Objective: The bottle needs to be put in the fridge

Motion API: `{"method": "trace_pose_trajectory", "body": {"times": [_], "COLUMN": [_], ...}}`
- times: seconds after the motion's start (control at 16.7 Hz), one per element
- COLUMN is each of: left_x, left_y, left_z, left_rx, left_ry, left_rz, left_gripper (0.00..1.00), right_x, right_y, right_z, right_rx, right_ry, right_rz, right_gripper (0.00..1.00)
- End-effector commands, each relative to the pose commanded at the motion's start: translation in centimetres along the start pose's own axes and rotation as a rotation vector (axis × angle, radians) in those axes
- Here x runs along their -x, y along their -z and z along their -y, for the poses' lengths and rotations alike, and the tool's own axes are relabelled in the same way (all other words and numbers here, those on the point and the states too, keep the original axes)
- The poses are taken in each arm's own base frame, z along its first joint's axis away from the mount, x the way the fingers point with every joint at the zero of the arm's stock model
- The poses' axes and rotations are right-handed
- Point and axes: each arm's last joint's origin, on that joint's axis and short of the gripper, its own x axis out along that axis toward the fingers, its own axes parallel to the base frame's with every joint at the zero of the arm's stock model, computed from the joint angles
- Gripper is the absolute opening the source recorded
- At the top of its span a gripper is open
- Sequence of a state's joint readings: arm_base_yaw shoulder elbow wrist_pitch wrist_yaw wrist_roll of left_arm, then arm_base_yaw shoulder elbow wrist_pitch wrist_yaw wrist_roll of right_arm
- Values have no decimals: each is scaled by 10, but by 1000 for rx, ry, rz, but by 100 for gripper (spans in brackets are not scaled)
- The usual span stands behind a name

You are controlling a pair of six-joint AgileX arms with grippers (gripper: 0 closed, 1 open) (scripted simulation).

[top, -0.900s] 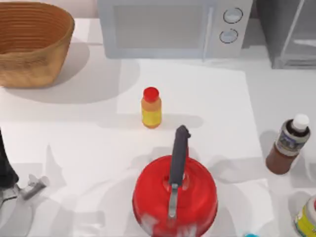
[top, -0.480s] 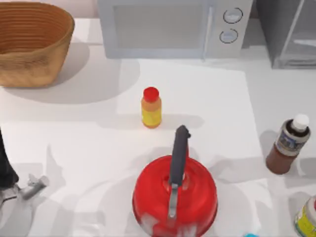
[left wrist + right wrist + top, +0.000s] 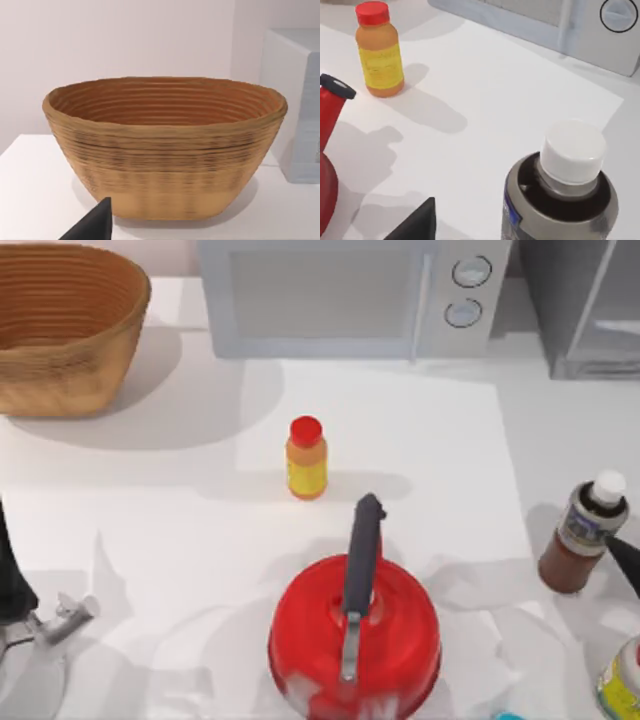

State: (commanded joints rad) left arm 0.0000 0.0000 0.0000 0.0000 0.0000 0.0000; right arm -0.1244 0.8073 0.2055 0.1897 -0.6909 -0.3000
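step in hand: approach to the bottle [image 3: 583, 535]. the bottle stands upright on the white table [image 3: 150, 530] at the right edge of the top view, a little below mid-height, untouched. the right gripper [image 3: 626, 562] enters at the right edge of that frame as a dark tip just beside the bottle's lower right side, apparently not touching it; whether its jaws are wide or narrow cannot be told from this sliver. in the right wrist view the bottle's white cap sits close under the camera at the lower right of the frame, with one dark finger [image 3: 417, 222] at the bottom edge.

next move, as a judgement: bring the jaws round the brown body below the label, close on it, lift clear, then carry it to the fridge [image 3: 585, 305] in the upper right corner of the top view. the fridge appears open at the front, though little of it is visible, so opening it may not be required first.

the left gripper [image 3: 62, 618] is parked at the lower left of the top view; its jaw state cannot be told.

count, near to far in the top view:
- one yellow-labelled container [image 3: 620, 685], lower right corner.
- one red kettle [image 3: 354, 640], lower centre.
- one brown bottle, right edge.
- one orange-yellow bottle [image 3: 306, 459] with red cap, centre.
- one wicker basket [image 3: 65, 325], upper left.
- one microwave [image 3: 350, 295], upper centre.
- one fridge, upper right.
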Motion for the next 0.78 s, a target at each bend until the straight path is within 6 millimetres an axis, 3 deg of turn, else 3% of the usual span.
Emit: {"method": "trace_pose_trajectory", "body": {"times": [0.42, 0.78], "left_x": [0, 0], "left_y": [0, 0], "left_z": [0, 0], "left_rx": [0, 0], "left_ry": [0, 0], "left_rz": [0, 0], "left_gripper": [100, 100], "right_x": [-19, -20], "right_y": [32, 36], "right_z": [27, 27], "right_rx": [19, 21], "right_ry": [-144, -158], "right_rz": [-79, -82], "right_gripper": [100, 100]}}
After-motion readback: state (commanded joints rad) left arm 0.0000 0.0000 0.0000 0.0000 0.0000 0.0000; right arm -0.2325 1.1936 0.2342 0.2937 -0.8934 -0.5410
